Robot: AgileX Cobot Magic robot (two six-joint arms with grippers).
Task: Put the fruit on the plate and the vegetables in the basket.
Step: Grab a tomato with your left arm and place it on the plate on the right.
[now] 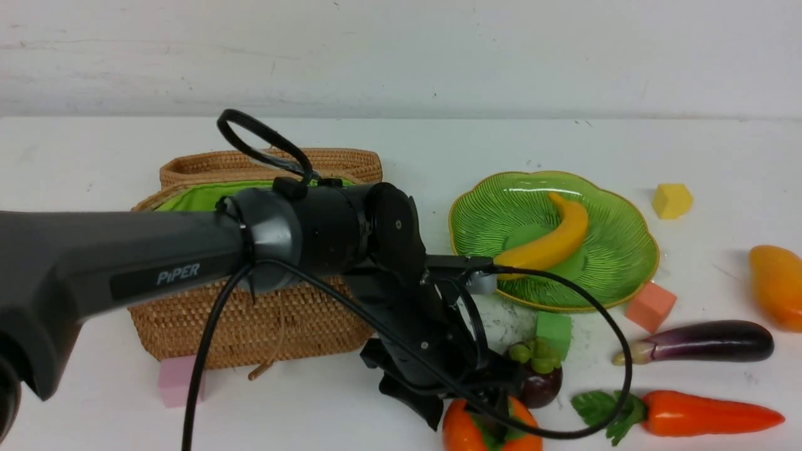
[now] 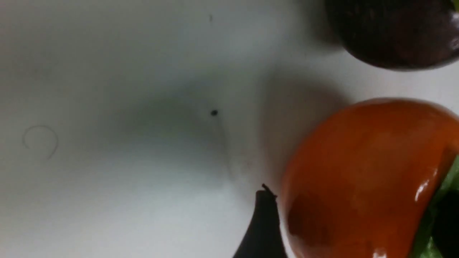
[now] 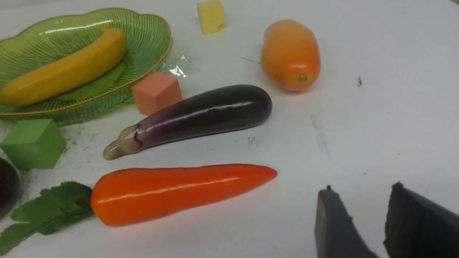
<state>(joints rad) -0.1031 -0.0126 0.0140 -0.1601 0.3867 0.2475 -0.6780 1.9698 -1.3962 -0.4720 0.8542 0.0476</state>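
Low hangs my left claw [image 1: 482, 394], at the near edge of the table [image 1: 438, 144], spread wide over the persimmon [image 1: 460, 429]. One fingertip [image 2: 265, 222] stands just beside the fruit's orange flank. I cannot see it pressing in, so I count this claw as released, not grasping. Off to the right side, my right claw [image 3: 362, 188] is partly parted and empty above bare table, near the carrot [image 1: 708, 413].

As I judge it, the step in hand is taking up the persimmon for the plate [image 1: 620, 207], where only the banana [image 1: 551, 241] lies. Next I would need to set my fingers either side of the fruit's widest part and close. Then I would lift clear of the mangosteen [image 1: 542, 382] just beyond it and carry to the plate without knocking the green cube [image 1: 554, 332] that stands between.

By the right edge lies the mango [image 1: 777, 285]. The eggplant [image 1: 708, 341] and the carrot lie nearer the middle, both meant for the basket [image 1: 250, 319] on the left half, whose inside I cannot see.

White and matt, the table is scuffed with dark smudges near the green cube. A plain white wall [image 1: 401, 56] rises behind its far edge.
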